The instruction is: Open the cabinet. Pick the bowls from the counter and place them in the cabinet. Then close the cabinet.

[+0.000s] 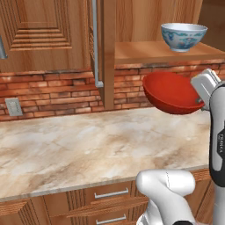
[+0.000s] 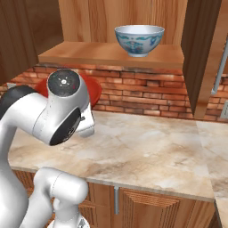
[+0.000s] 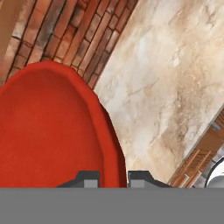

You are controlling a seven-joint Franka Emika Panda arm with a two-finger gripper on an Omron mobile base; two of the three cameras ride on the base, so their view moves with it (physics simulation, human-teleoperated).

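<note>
One bowl, the white-blue bowl, already sits on the cabinet shelf. The red bowl hangs tilted above the bench, its rim pinched in the nearly closed hand, just below the shelf edge. I'd worry that lifting it straight up clips that edge, or that it knocks the white-blue bowl going in. Both doors stand open. Marbled beige stone, red brick behind, an outlet at the left.
</note>
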